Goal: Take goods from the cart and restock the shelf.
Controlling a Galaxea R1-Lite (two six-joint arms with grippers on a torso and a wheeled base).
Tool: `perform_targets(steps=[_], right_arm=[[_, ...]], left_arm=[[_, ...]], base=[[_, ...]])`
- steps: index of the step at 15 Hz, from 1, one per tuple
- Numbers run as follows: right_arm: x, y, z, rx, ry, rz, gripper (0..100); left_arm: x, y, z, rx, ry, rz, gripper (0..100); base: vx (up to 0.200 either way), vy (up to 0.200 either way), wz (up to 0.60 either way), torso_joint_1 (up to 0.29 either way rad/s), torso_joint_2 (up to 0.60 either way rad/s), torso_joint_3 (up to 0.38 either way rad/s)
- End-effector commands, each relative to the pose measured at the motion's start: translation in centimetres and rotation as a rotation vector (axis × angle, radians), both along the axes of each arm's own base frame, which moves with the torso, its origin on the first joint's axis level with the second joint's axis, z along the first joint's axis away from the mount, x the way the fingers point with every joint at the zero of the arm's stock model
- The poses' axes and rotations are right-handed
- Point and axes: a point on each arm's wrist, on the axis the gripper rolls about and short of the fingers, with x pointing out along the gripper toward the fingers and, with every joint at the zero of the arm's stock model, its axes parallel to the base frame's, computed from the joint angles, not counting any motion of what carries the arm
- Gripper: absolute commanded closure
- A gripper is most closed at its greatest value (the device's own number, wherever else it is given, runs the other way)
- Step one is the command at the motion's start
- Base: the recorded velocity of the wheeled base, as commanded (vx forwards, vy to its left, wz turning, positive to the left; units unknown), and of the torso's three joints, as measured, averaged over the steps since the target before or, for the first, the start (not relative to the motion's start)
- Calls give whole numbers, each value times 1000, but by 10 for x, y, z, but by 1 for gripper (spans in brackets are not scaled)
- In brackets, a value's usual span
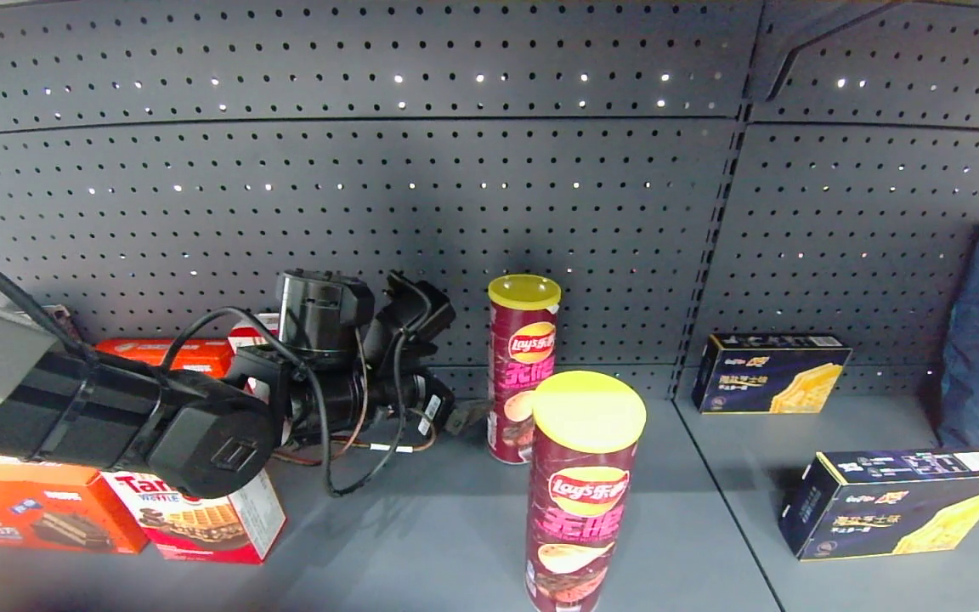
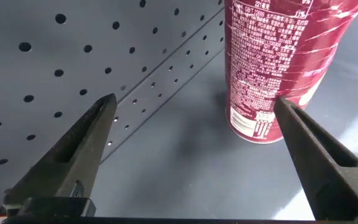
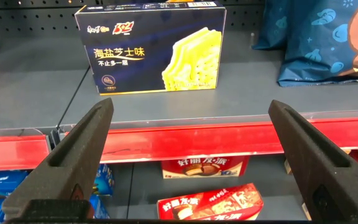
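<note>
Closest to the lens, the front chip can (image 1: 585,493) stands upright toward the front edge of the shelf (image 1: 421,544), its base cut off by the head view's lower border. The rear chip can (image 1: 523,365) is upright by the back edge, just before the pegboard back panel (image 1: 370,195). The left gripper (image 2: 194,102) hovers low over the shelf beside that rear can, fingers spread wide and grasping nothing. The step in hand looks like setting this can free. To do it well, the arm should draw straight back along its own line toward the front left. It should not swing sideways, since a tall, narrow can would tip at a light knock and the front can is near. The right gripper (image 3: 190,106) is likewise spread and empty. It is held off the shelf's front edge, facing a dark blue box (image 3: 151,46) above the red price rail (image 3: 197,140). Whether the left finger (image 2: 309,155) nearest the rear can touches it or only passes in front cannot be told. From the head camera, wrist and cables cover most of those fingers, and the arm hides part of the wafer boxes (image 1: 200,518) at the front left corner.
</note>
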Motion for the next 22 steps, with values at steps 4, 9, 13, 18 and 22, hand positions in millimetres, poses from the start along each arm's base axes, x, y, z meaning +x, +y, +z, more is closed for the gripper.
perform_targets(steps=[4,9,13,18,22], right_arm=[[0,0,0,0,1,0,0],[0,0,0,0,1,0,0],[0,0,0,0,1,0,0],[0,0,0,0,1,0,0],[0,0,0,0,1,0,0]], left_arm=[[-4,5,-2,-1,-8,14,0],[-9,10,1,0,-12,26,0],[-6,12,5,1,-27,53,0],[-4,8,9,-6,-42,46,0],[1,6,9,-7,-49,51,0]], base=[[0,0,0,0,0,0],[0,0,0,0,0,0],[0,0,0,0,0,0],[0,0,0,0,0,0],[0,0,0,0,0,0]])
